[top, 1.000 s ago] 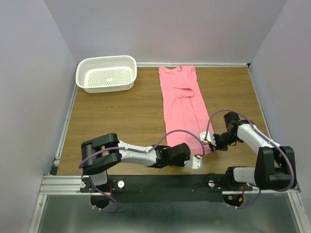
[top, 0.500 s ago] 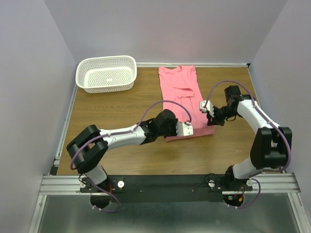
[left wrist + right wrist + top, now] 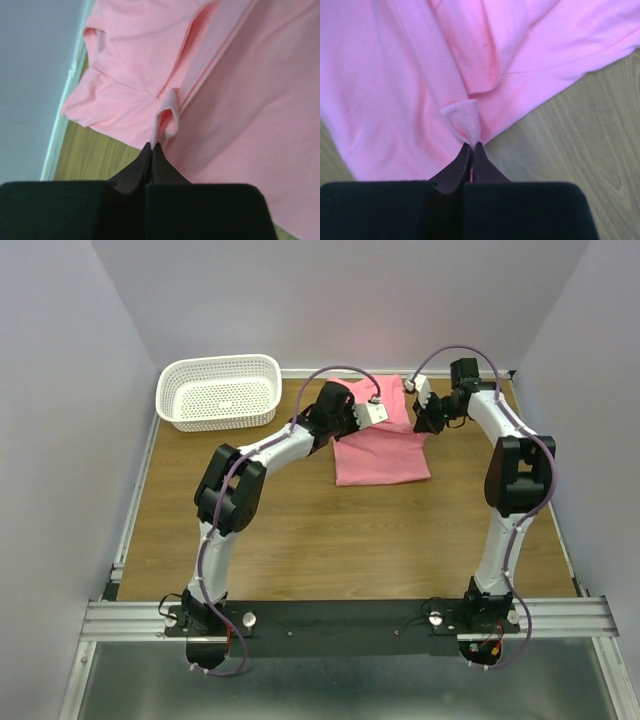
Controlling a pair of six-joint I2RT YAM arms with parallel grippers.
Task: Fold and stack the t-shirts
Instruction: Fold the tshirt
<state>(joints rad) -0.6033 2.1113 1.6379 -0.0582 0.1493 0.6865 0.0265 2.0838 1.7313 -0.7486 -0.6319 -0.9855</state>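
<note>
The salmon-pink t-shirt lies folded over on itself at the back of the table, right of the basket. My left gripper is shut on a pinch of its hem at the fold's far left; the pinched cloth shows above my closed fingertips in the left wrist view. My right gripper is shut on the hem at the far right, and the stitched hem corner shows pinched in the right wrist view. Both arms reach far over the table. The neck and label are hidden under the folded layer.
A white perforated basket stands at the back left, left of the shirt. The back wall's white trim runs just behind the grippers. Bare wood table lies between the shirt and the arm bases.
Both grippers have carried the shirt's near hem from the table's front to the back, folding the long strip in half. The shirt is now a short rectangle.
</note>
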